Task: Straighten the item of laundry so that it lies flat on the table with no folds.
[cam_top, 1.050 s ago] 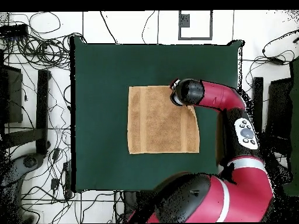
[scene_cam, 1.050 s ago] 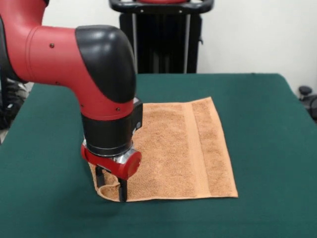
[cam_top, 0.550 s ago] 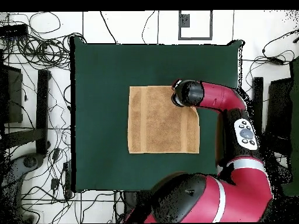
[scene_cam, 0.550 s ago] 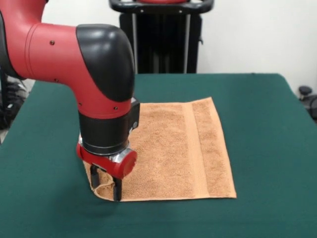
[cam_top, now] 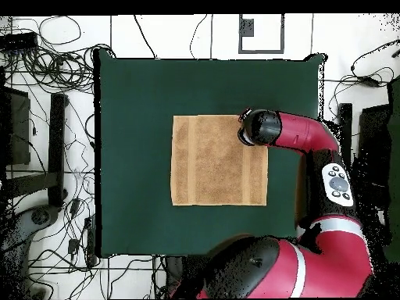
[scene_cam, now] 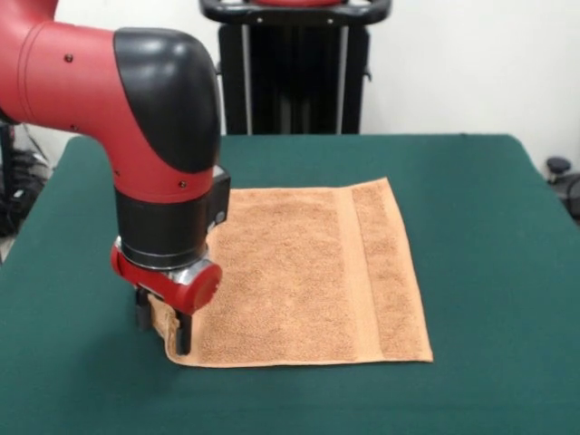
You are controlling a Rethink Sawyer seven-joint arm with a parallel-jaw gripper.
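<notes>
At a raised towel [scene_cam: 308,272] corner, gripper [scene_cam: 163,328] open around it, green table [scene_cam: 489,236] beneath.

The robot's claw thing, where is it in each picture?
Front view: the gripper is low on the left, at the near left corner of the towel.
Overhead view: hidden beneath the arm's black wrist, at the towel's upper right corner.
Shared landmark: that towel corner.
</notes>
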